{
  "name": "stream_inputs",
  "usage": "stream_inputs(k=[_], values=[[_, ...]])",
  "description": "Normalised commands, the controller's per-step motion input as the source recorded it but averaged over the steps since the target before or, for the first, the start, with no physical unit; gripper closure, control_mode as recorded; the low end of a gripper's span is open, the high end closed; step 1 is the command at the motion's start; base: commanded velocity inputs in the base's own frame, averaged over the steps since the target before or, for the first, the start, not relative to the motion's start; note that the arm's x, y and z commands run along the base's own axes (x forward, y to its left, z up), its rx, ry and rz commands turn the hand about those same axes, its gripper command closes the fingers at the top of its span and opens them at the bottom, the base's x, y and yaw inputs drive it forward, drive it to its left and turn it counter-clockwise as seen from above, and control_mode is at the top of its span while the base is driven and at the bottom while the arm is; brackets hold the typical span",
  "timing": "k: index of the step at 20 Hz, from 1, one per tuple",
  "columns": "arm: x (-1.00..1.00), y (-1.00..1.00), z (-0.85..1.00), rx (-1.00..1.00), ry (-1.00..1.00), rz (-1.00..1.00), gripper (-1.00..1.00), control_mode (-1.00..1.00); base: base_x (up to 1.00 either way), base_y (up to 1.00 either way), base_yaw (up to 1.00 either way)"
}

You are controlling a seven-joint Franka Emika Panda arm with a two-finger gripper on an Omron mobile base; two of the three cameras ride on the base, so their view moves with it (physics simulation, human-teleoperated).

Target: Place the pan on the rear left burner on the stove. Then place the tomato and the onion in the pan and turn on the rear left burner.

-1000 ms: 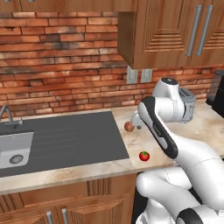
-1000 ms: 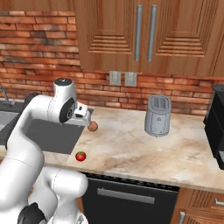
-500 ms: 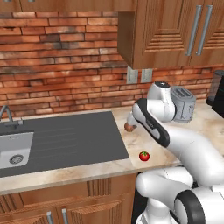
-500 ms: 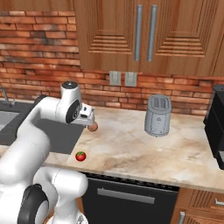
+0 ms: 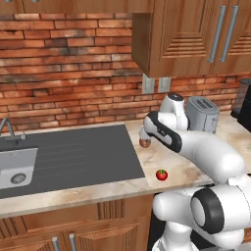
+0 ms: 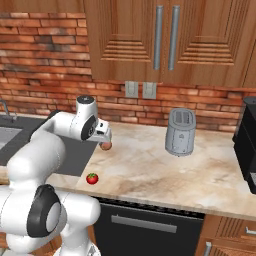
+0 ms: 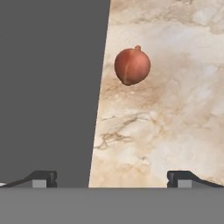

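The orange-brown onion lies on the beige marble counter, just right of the dark grey drainboard. It also shows under my hand in the base views, onion and onion. My gripper hangs open just above and beside the onion, with nothing between its fingertips; gripper, gripper. The red tomato rests near the counter's front edge, tomato. The pan and the stove are out of view.
A steel sink with a tap sits at the far left of the drainboard. A silver toaster stands against the brick wall. A black appliance is at the right edge. Bare marble lies between onion and toaster.
The arm has moved slightly down, keeping the hand just over the onion. Onion and tomato have not moved. The jaws stay wide.
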Motion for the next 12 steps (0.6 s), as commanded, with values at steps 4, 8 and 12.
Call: stream_inputs(k=[4, 8, 12], values=[[0.35, 0.0, -0.21, 0.0, 0.0, 0.0, -1.0, -1.0, 0.0, 0.0, 0.0], [0.22, 0.0, -0.2, 0.0, 0.0, 0.0, -1.0, -1.0, 0.0, 0.0, 0.0], [0.18, 0.0, -0.24, 0.0, 0.0, 0.0, -1.0, -1.0, 0.0, 0.0, 0.0]])
